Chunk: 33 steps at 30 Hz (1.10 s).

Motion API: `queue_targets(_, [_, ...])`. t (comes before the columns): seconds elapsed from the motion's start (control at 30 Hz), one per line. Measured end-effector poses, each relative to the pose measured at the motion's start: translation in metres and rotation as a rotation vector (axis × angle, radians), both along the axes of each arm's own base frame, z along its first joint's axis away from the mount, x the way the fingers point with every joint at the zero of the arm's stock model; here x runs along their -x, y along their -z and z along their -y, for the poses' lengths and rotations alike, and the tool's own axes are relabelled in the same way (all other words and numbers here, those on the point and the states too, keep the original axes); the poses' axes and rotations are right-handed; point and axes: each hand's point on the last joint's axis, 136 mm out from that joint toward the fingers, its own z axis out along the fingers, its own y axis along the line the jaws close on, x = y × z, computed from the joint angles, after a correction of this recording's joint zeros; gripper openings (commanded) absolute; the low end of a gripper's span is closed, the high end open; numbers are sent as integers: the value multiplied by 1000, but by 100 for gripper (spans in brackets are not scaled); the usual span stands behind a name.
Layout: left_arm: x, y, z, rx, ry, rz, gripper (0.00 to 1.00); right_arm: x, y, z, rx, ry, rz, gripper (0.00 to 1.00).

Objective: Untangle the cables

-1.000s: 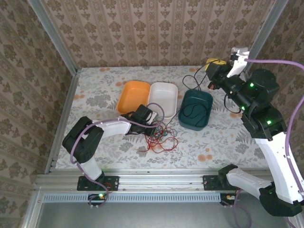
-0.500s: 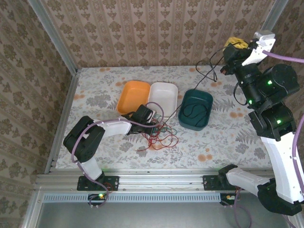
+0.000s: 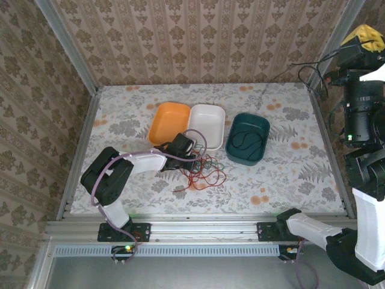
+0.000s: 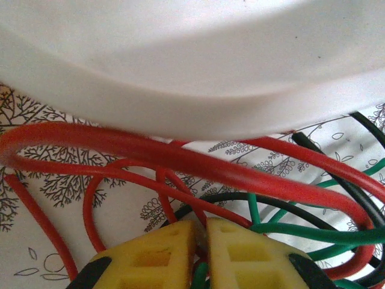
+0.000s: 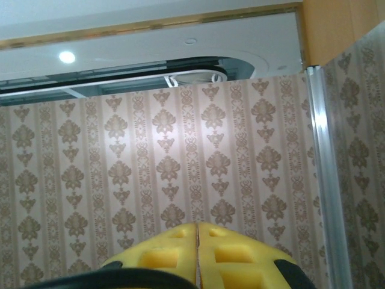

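A tangle of thin red, green and black cables [image 3: 203, 170] lies on the table in front of the white bowl [image 3: 207, 123]. My left gripper [image 3: 191, 150] sits low at the tangle's left edge, against that bowl. In the left wrist view its jaws [image 4: 201, 232] are slightly open, with a red cable [image 4: 180, 156] and a green cable [image 4: 301, 232] in the slit. My right gripper [image 3: 363, 37] is raised high at the far right corner, shut [image 5: 197, 232], facing the wall. A black cable [image 3: 314, 67] dangles in loops from it.
An orange bowl [image 3: 168, 123] touches the white bowl's left side. A teal bowl [image 3: 249, 117] to the right holds another coiled black cable [image 3: 243, 141]. Patterned walls and metal posts close in the table on three sides.
My right arm has swung up and to the right, drawing the black cable out past the teal bowl and away from the tangle. The left gripper has stayed put.
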Motion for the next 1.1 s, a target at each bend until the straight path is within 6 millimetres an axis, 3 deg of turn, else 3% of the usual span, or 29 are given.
queue_targets(0.27, [-1, 0, 0, -2, -3, 4, 0, -29, 9, -6, 36, 24, -75, 0])
queue_targets(0.6, [-1, 0, 2, 13, 2, 6, 0, -49, 17, -8, 86, 58, -124, 0])
queue_targets(0.97, [-1, 0, 4, 22, 5, 10, 0, -68, -12, -11, 88, 62, -80, 0])
queue_targets(1.1, [-1, 1, 4, 21, 5, 9, 0, -90, 2, -16, 104, 57, -140, 0])
